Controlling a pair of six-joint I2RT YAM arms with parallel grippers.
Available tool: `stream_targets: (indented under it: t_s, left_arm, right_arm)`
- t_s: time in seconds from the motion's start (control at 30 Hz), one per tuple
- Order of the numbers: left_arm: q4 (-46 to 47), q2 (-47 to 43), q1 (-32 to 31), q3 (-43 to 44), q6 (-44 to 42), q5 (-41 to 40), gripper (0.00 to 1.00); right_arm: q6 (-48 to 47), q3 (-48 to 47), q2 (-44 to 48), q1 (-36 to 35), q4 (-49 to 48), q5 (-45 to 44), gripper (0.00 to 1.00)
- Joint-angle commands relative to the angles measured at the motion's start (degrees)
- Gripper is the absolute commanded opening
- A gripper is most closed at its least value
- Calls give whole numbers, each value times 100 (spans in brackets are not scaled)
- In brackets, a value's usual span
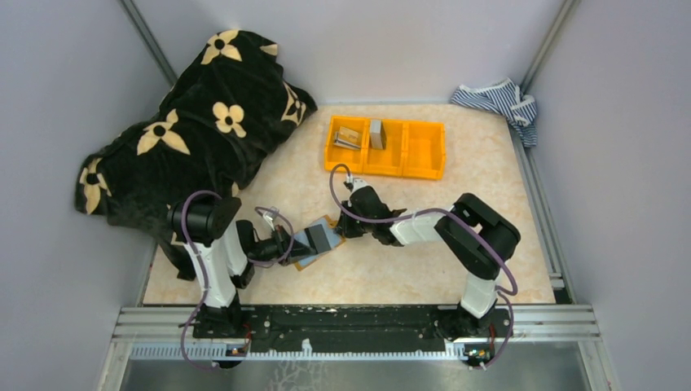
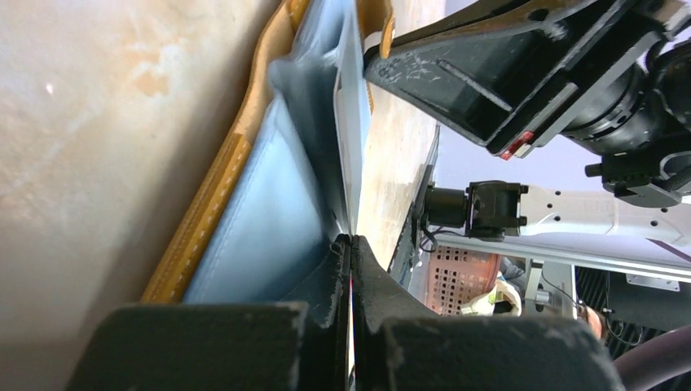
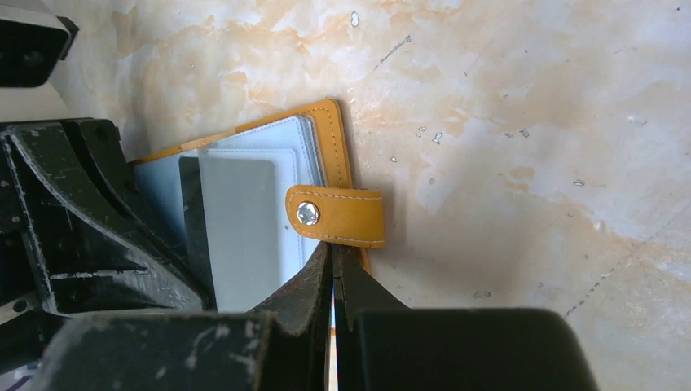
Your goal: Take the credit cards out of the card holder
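While both arms reach over the near middle of the marbled beige desk (image 3: 505, 163), the left end effector (image 2: 350, 243) has its fingers pressed together on a grey-blue inner leaf of the small flat orange-tan folding card holder (image 3: 253, 147). The holder lies open between the arms.

Right end effector (image 3: 332, 259): fingers also closed, at the holder's edge just under the orange snap tab (image 3: 342, 216). Whether they nip cover or card cannot be told.

A flat grey card (image 3: 240, 228) lies against the open inside face, not yet clear of the holder.

Risks, judged:
- Opposed pulls could drag or lift the whole holder instead of freeing a card.
- A pinch on the thin leaf alone may slip.
- The tab could snag the fingers.

Farther back, the orange plastic three-compartment bin (image 1: 407, 171) stands well apart.
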State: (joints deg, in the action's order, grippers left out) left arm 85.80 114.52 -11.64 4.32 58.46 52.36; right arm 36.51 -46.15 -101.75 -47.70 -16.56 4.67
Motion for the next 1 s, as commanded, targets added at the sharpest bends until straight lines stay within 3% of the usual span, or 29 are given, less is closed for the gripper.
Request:
stream_targets:
  t_s: [0.0, 0.77, 0.97]
  left_arm:
    - [1424, -238, 192, -59, -156, 260, 0]
    - [1641, -1040, 382, -266, 211, 232, 0]
    - [1660, -1329, 337, 10, 441, 160, 0]
  right_arm:
    - [-133, 280, -294, 215, 608, -335, 0]
    - [-291, 299, -160, 847, 901, -504, 0]
    - [-655, 157, 436, 871, 1123, -580, 0]
